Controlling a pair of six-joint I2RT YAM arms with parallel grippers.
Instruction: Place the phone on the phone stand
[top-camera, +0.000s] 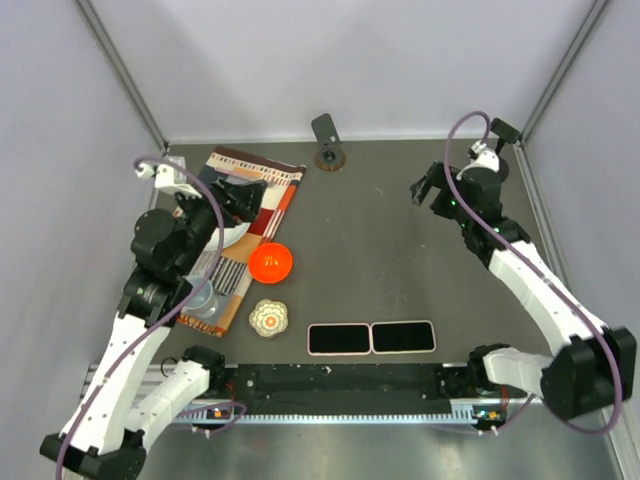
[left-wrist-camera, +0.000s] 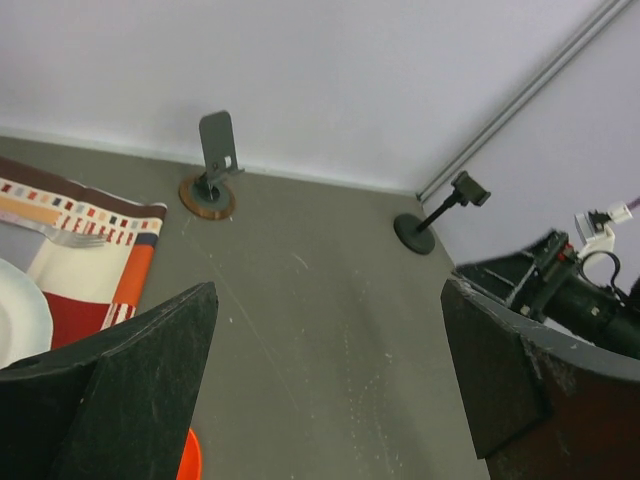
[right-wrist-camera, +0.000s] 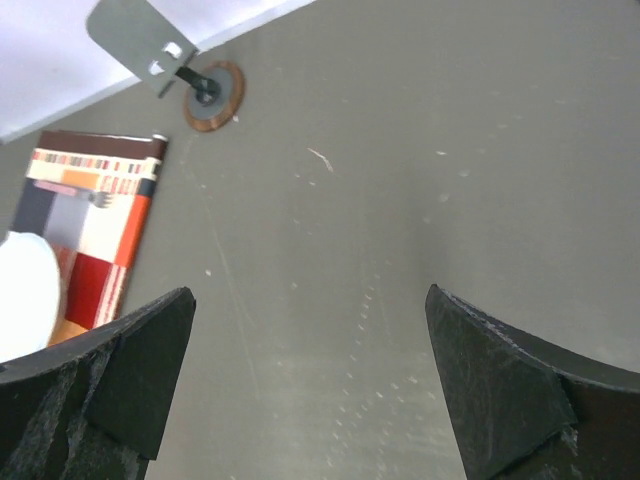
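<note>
At the near edge of the worktop (top-camera: 400, 260), just ahead of the arm bases, two phones are laid flat, face up and side by side, almost touching: both have a black screen (top-camera: 340, 339) and a pale edge. Neither is held, so the step in hand is judged to be the reach and pick, with the placing not yet begun. Further in on the left side, an orange bowl (top-camera: 271, 262) is set against a striped placemat (top-camera: 262, 180), over which the left gripper (left-wrist-camera: 327, 300) is raised with its fingers spread wide and nothing between them. Toward the far right corner, the right gripper (right-wrist-camera: 310, 300) is likewise held wide and empty, well apart from both phones. The phone stand (top-camera: 326, 135) is seen upright on its round base at the middle of the far edge, its back plate tilted. For a clean pick, the right-hand phone is probably best taken by the right arm, as it lies nearer that side. The fingers should be lowered across its short width, at the end away from its neighbour, so that the other phone is not nudged. The stand's lip should then be approached from the front.
</note>
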